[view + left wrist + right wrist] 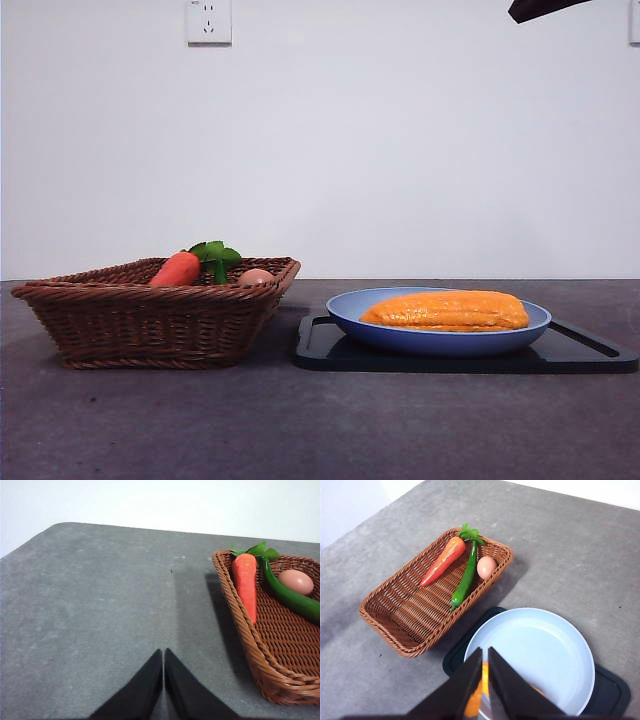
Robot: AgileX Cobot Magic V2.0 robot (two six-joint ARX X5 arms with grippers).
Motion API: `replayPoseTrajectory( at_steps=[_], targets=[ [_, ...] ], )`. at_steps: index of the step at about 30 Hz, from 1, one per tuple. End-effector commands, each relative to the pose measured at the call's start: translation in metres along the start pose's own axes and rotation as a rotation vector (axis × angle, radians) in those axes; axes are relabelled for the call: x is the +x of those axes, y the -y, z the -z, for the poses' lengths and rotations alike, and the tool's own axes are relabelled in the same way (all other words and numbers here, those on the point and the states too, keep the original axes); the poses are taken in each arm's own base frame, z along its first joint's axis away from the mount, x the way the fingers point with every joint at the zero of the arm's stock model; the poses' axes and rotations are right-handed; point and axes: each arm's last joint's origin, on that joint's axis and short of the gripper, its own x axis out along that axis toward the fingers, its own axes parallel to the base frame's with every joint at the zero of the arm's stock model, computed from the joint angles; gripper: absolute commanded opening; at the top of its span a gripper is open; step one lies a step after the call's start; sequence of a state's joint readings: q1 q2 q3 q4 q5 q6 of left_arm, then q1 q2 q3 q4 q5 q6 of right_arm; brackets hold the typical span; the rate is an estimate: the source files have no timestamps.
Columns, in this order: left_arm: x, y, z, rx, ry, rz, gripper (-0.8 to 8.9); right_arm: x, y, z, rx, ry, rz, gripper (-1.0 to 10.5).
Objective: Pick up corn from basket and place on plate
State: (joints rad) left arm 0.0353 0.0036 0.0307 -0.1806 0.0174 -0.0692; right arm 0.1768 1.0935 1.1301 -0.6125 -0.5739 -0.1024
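Grey tabletop carries the basket and plate. Corn lies on the plate, mostly hidden behind the right gripper, jaws together. Left gripper is closed beside the basket.

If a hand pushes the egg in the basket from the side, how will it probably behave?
The egg is smooth and rounded, so it would probably roll rather than slide. It rests near the basket wall and beside the green pepper, which would likely stop it soon. Its glossy surface may be slippery to grip.
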Motion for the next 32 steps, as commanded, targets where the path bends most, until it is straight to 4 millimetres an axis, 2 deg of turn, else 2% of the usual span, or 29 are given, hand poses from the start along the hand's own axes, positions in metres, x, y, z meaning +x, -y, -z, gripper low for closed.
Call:
replayPoseTrajectory(
  at_steps=[1,13,18,21,25,32],
  targets=[
    [0.003,-0.001,0.009,-0.004,-0.032,-0.005,0.08,0.000,0.000,-0.005,-0.021,0.014,-0.003,0.0],
    [0.003,-0.001,0.009,-0.004,-0.032,-0.005,0.08,0.000,0.001,-0.005,-0.022,0.016,0.006,0.0],
    [0.003,-0.001,0.009,-0.004,-0.032,-0.005,0.08,-0.019,0.008,-0.006,-0.073,0.061,0.174,0.0],
    [0.003,-0.001,0.009,-0.004,-0.032,-0.005,0.08,-0.032,0.006,-0.004,-0.103,0.124,0.223,0.0],
    [0.003,-0.001,0.009,-0.004,-0.032,-0.005,0.08,-0.043,0.003,0.017,-0.134,0.237,0.280,0.0],
    [0.003,-0.001,0.009,-0.004,-0.032,-0.005,0.07,-0.043,0.004,0.094,-0.164,0.438,0.407,0.0]
  ],
)
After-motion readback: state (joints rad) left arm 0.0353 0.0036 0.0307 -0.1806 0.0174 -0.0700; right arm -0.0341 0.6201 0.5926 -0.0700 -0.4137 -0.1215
